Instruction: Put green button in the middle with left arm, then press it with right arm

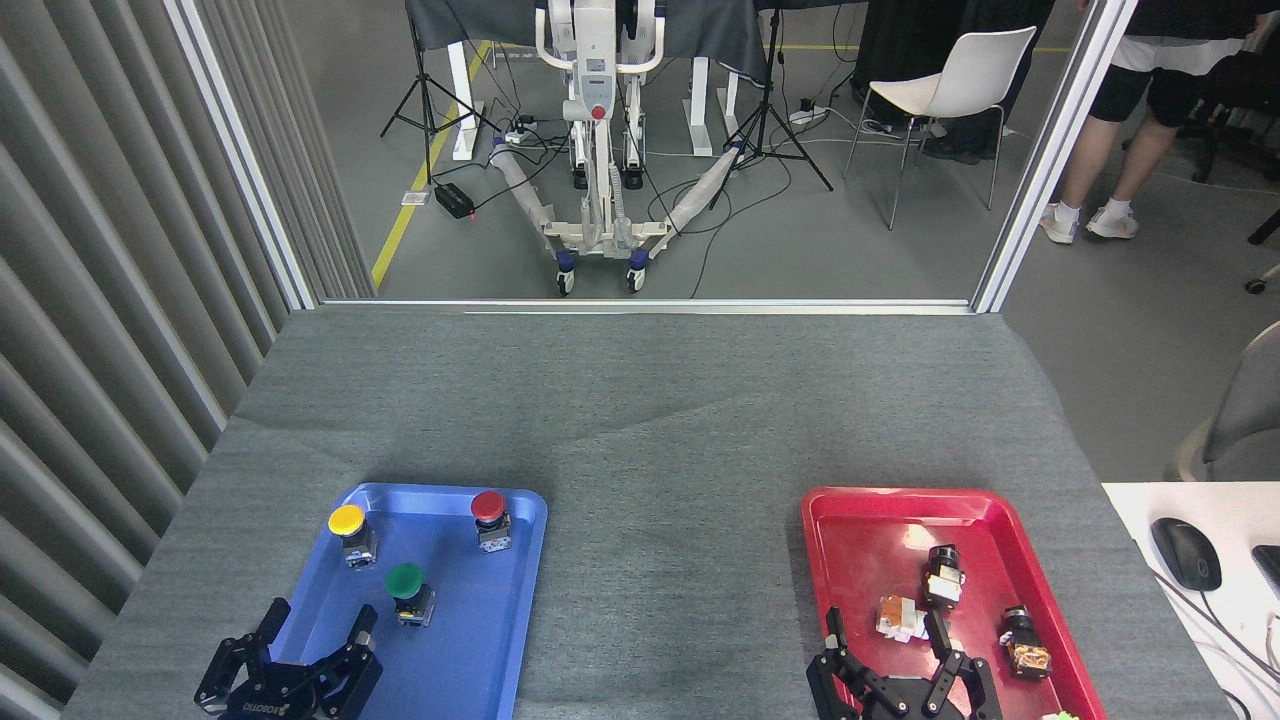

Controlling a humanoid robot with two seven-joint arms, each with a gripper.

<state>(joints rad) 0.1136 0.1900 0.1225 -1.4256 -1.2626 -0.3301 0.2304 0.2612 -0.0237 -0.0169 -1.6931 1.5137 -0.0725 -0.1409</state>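
The green button (408, 590) stands upright in the blue tray (500, 660), near the tray's centre, and nothing touches it. It looks small, light and stiff, probably hard plastic; the round cap seems smooth and could slip, so I judge it is better to hold it by the boxy base under the cap, from two opposite sides. In the same tray, the yellow button (350, 532) stands at about 10 o'clock from the green one and the red button (490, 518) at about 1 o'clock, both well apart from it. The left gripper (300, 655) hovers at about 8 o'clock from the green button, its fingers spread apart and holding nothing. The middle of the table (670, 560) between the trays is bare grey cloth. The red tray (860, 530) holds a few small dark and orange parts. The right gripper (890, 665) is over its near edge, fingers apart too.
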